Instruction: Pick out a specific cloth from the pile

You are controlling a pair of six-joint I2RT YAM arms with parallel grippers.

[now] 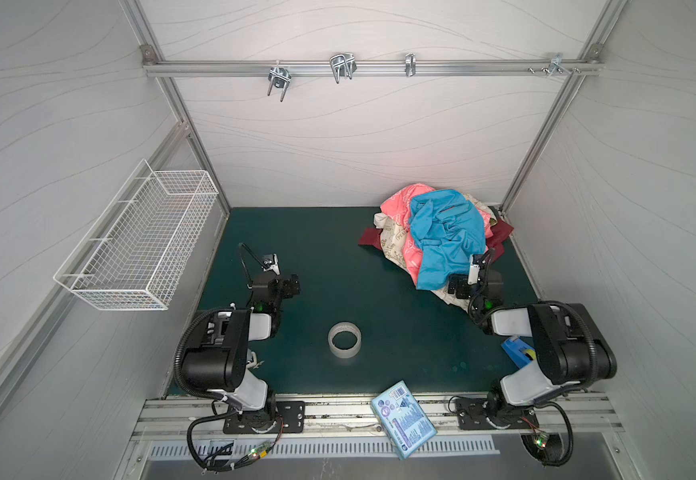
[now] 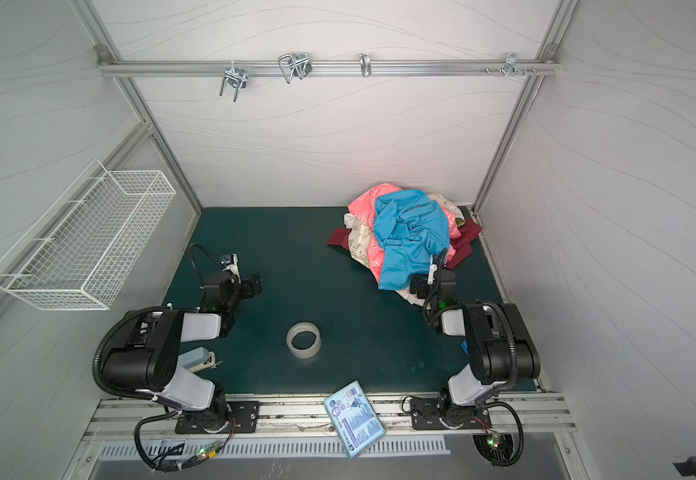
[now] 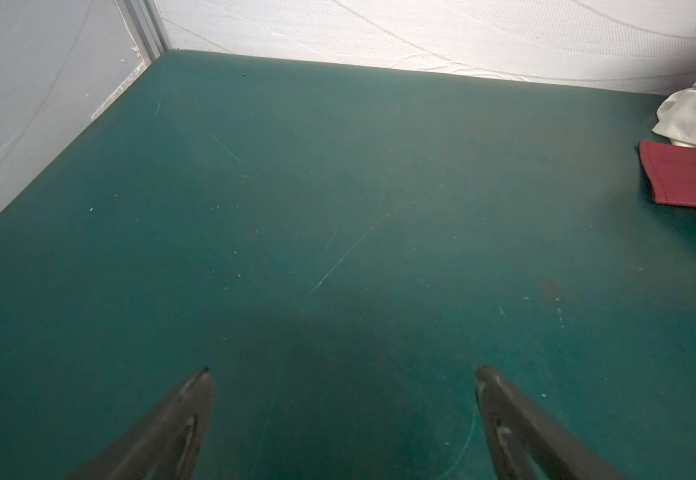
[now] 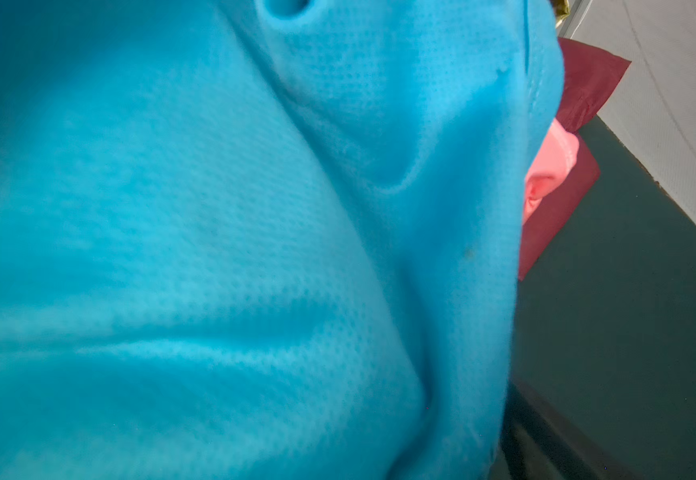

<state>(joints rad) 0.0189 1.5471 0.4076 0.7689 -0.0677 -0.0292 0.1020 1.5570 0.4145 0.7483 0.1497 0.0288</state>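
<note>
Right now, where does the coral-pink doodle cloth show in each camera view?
In both top views: the coral-pink cloth peeks out at the far-left side of the pile, under the blue cloth.
Left wrist: not clearly in it.
Right wrist: a pink sliver between blue cloth and maroon cloth.
Shared landmark: the maroon cloth.

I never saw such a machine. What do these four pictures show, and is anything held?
The left arm and right arm are robot arms at a green table. Two pictures look down from above; two come from cameras on the wrists. On the table lie a pile of cloths, the coral-pink cloth partly under a blue cloth, and a tape roll. The left gripper is open over bare table, holding nothing. The right gripper sits, jaws wide, against the blue cloth; no grip shows.
</note>
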